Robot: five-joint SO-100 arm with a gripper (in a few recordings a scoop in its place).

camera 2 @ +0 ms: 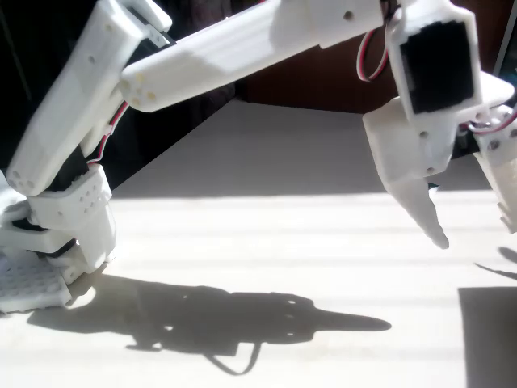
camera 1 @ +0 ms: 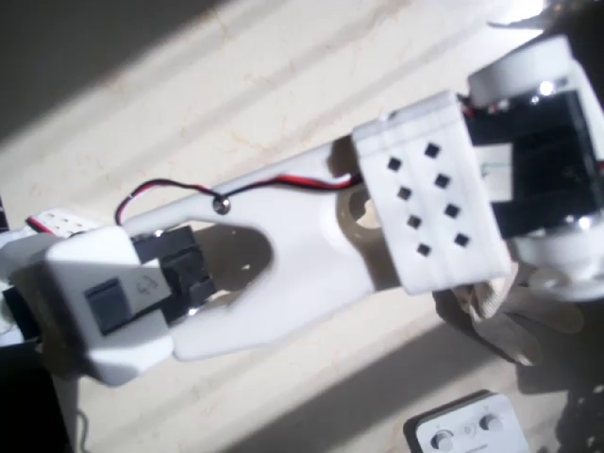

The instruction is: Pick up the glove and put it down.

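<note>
Cream table (camera 1: 236, 85), sunlit; glove (camera 1: 500, 302) and white box (camera 1: 467, 429) on it.

The overhead view looked straight down, close above the arm (camera 1: 283, 236); the fixed view sat low at tabletop (camera 2: 266, 242) level, side-on to that arm.

arm stretched out, white | tool (camera 2: 468, 218) — tips down, apart, above table

The arm (camera 1: 283, 245) is made of white plastic with smooth, rounded links. Black servo motors (camera 2: 436, 69) sit inside the white housings. A thin red and black cable (camera 1: 245, 189) runs along the upper link. One flat white plate has a pattern of small square holes (camera 1: 429, 198). Small screws are on the joints. The gripper (camera 2: 468, 218) has pointed white fingers (camera 2: 428, 214).
</note>
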